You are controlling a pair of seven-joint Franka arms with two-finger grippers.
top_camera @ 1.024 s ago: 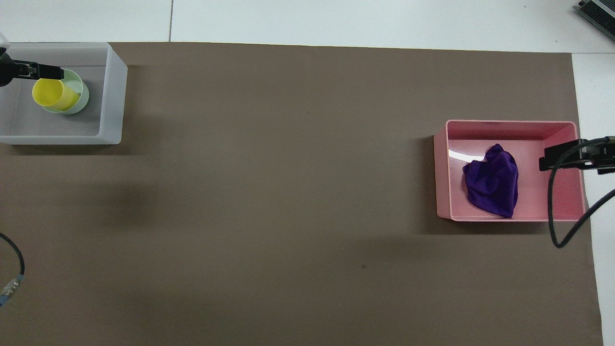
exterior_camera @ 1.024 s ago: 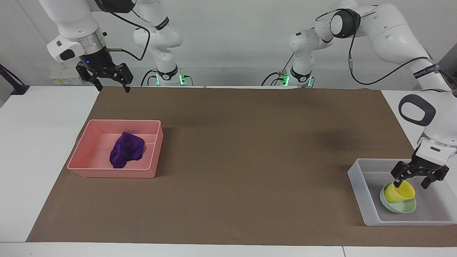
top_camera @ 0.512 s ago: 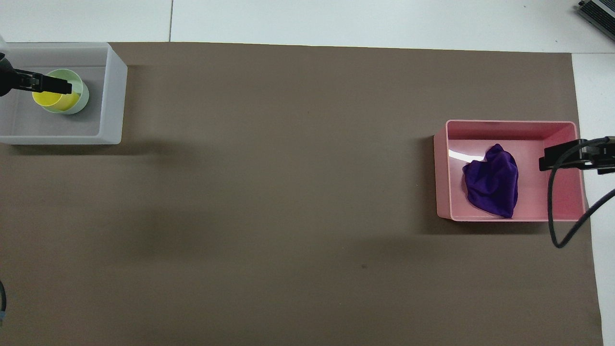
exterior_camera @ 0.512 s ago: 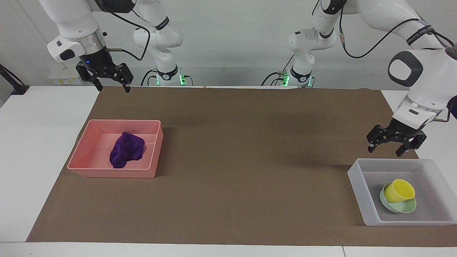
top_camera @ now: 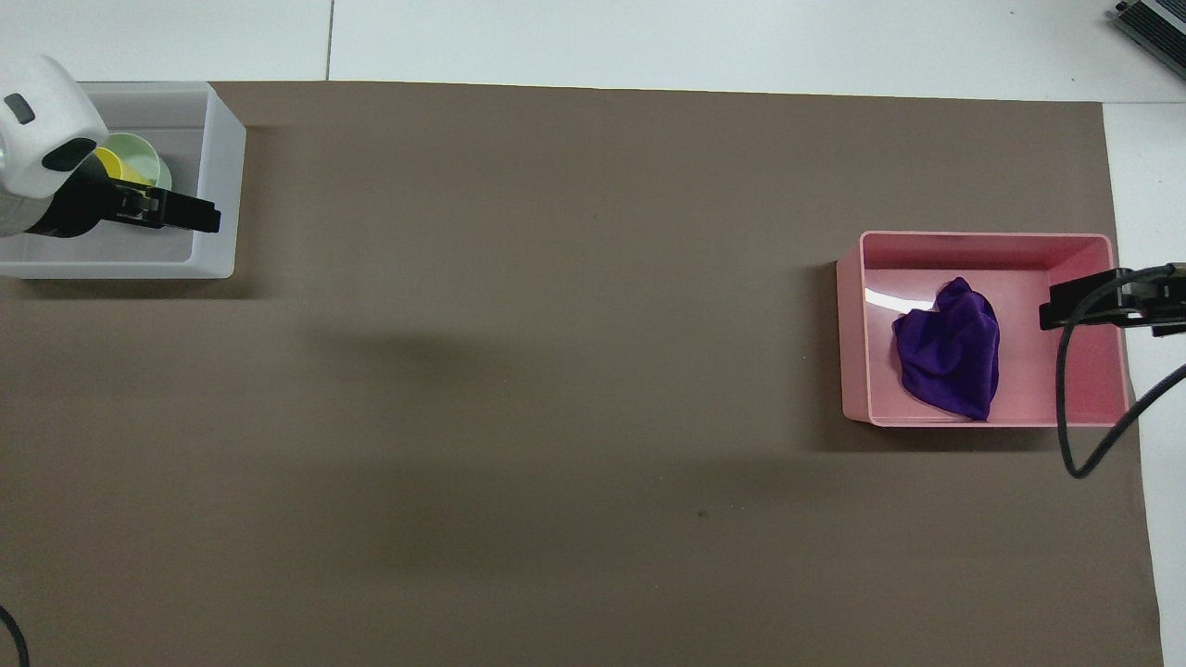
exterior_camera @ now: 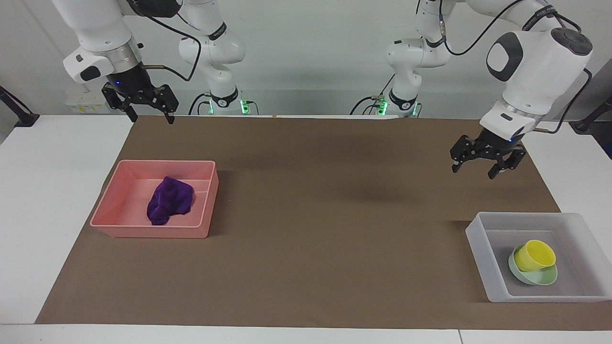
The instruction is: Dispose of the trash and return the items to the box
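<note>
1. Risen out of the rectangular translucent whitish plastic box (exterior_camera: 542,258) since a second ago: left gripper (exterior_camera: 481,166), now up in the air over the brown mat (exterior_camera: 311,215) toward the left arm's end of the desk (exterior_camera: 52,191), fingers (exterior_camera: 455,167) spread open and holding nothing.
2. Left behind in the box: small yellow plastic cup (exterior_camera: 534,254), tilted and resting inside the shallow round mint-green bowl (exterior_camera: 538,277), both on the box floor, unmoved across the frames.
3. From overhead, partly hidden by the left gripper (top_camera: 199,215) and its wrist: cup (top_camera: 113,163) and bowl (top_camera: 148,159), with the box wall (top_camera: 218,185) showing beside them.
4. Lying in the pink rectangular bin (exterior_camera: 114,210) at the right arm's end of the desk: small deep-purple fuzzy cloth wad (exterior_camera: 169,200), in the same spot as before; seen again from overhead as cloth (top_camera: 950,361) in bin (top_camera: 852,333).
5. Waiting, unchanged: right gripper (exterior_camera: 149,116), raised near the mat's edge by the robots, fingers (exterior_camera: 169,117) open and empty; overhead, only its tip (top_camera: 1075,310) showing over the bin.
</note>
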